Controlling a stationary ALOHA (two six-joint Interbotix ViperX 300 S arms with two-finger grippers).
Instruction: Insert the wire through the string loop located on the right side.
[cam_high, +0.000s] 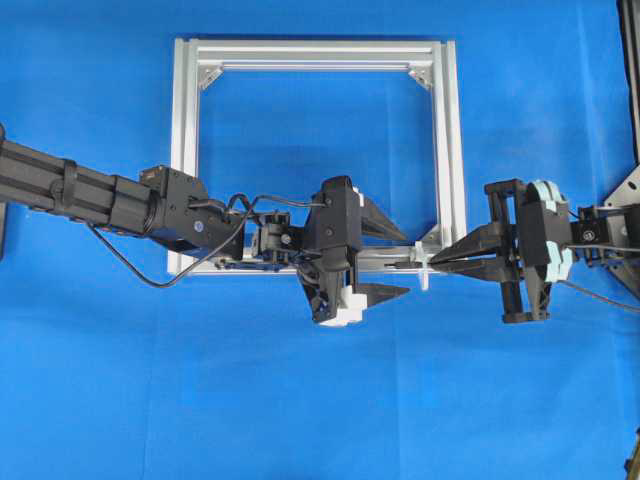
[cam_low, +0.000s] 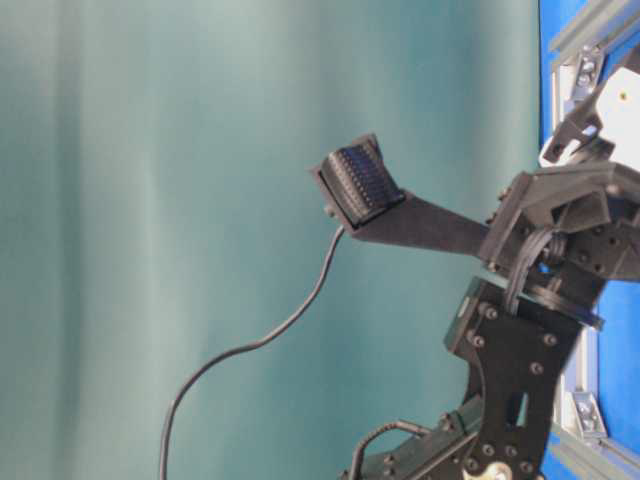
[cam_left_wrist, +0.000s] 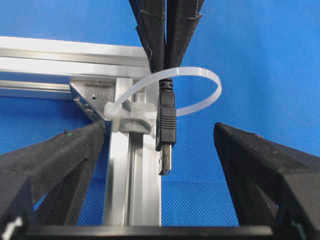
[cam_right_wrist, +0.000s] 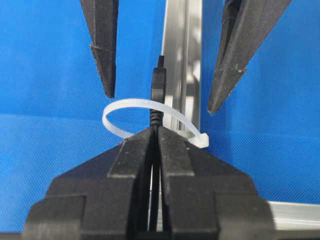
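- The right end effector is clenched on the wire, pinching the thin cable just behind its USB-style plug.
- The plug has passed through the string loop, a white zip-tie ring fastened at the front right corner of the aluminium frame, and juts out on the loop's far side.
- The left end effector is released, its fingers spread wide on either side of the plug without touching it.
- The frame lies flat on the blue worktop, towards its far edge.
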